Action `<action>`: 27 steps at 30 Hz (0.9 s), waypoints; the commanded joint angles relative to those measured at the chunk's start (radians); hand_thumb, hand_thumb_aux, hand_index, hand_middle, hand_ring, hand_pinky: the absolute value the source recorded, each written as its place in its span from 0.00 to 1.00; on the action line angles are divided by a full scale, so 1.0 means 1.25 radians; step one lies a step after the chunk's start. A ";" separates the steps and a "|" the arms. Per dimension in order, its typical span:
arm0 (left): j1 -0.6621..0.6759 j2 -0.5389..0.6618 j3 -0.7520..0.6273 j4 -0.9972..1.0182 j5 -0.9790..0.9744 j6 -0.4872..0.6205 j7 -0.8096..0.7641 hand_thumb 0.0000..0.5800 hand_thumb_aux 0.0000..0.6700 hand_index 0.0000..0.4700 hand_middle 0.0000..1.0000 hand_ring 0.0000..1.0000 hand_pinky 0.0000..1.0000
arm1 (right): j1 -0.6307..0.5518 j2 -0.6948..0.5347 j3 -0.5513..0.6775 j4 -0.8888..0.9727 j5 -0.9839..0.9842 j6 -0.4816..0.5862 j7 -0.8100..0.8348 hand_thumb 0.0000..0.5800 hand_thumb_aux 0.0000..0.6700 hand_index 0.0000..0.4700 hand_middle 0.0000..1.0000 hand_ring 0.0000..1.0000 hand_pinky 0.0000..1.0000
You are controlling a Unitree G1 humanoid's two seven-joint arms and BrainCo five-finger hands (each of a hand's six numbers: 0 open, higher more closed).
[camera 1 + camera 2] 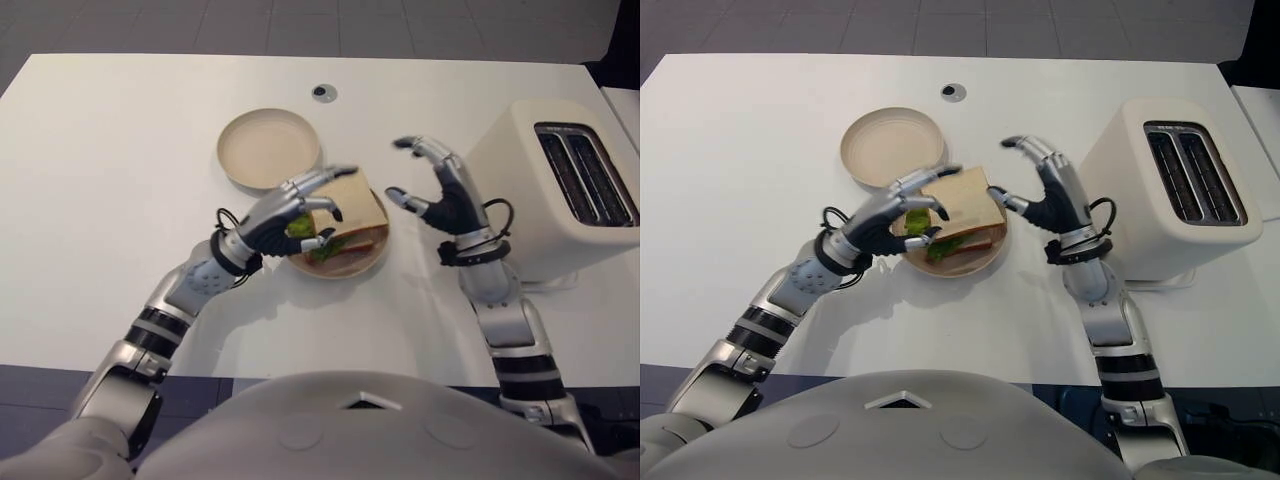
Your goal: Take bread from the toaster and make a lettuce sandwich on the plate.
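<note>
Two hands are at work over the white surface [100, 150]. The left hand [265, 225] sits at the left edge of the round tan plate [372, 262], fingers curled over the top slice of pale sandwich bread [355, 200] with the thumb below. It is still mostly open at that slice's left edge. The slice lies tilted over a lower slice of bread [368, 238] on the plate, and green leaf lettuce [325, 250] shows between the two and inside the curl of the left hand.

The right hand [450, 205] stands just right of the plate, palm towards the sandwich and fingers spread and lightly bent. It grips nothing and is clear of the bread.

Behind the plate, touching or nearly touching its rim, lies a shallow round beige dish [268, 150]. The cream two-slot toaster [520, 190] stands at the right, close beside the right wrist. A small dark round fitting [323, 93] sits in the surface further back.
</note>
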 commanded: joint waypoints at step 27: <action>-0.178 -0.058 -0.114 0.545 0.460 0.216 0.219 0.77 0.52 0.52 1.00 1.00 1.00 | -0.081 -0.077 0.163 0.353 -0.183 -0.027 -0.045 1.00 1.00 1.00 1.00 1.00 1.00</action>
